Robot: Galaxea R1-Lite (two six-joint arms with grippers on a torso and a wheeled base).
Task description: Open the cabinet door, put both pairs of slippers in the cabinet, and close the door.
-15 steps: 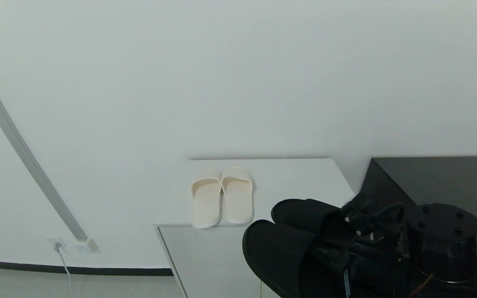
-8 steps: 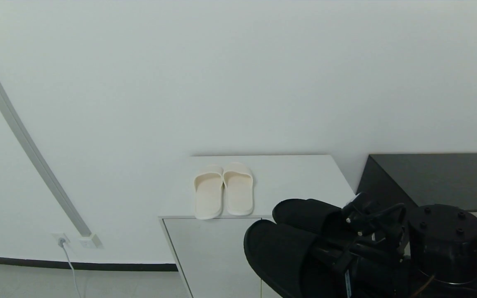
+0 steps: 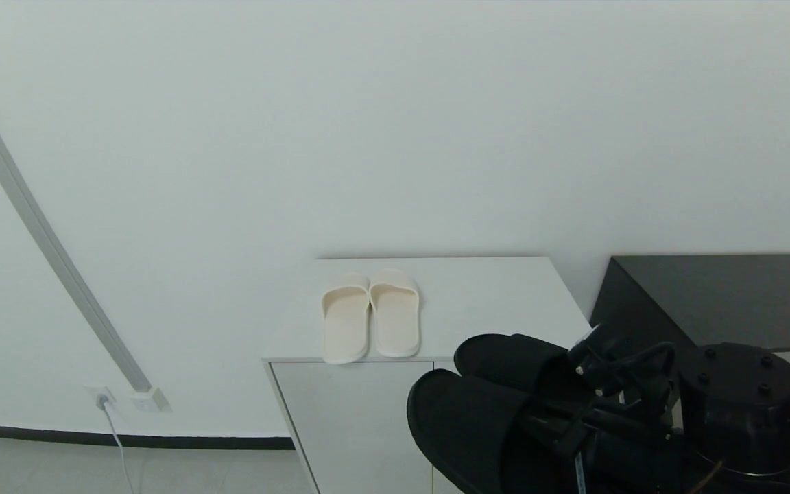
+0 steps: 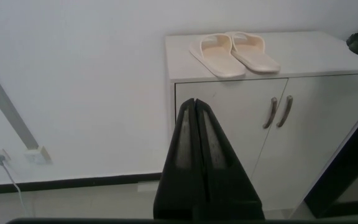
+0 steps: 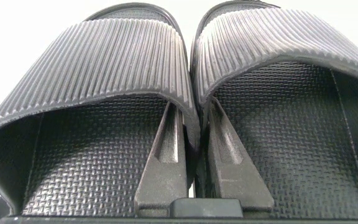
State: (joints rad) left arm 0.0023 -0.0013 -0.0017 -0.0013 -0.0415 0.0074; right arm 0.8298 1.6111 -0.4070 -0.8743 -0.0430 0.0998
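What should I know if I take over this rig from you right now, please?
Left gripper: shut, empty.
Right gripper: shut on the pair of black ribbed rubber slippers, held in front of the white two-door cabinet, doors closed.
Pair of cream rubber slippers: on top of the cabinet.
Done: black pair lifted.
Left: open a door, put both pairs in, close it.

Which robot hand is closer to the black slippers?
Right. The right gripper holds the black slippers by their inner edges; the left gripper hangs well apart from them.
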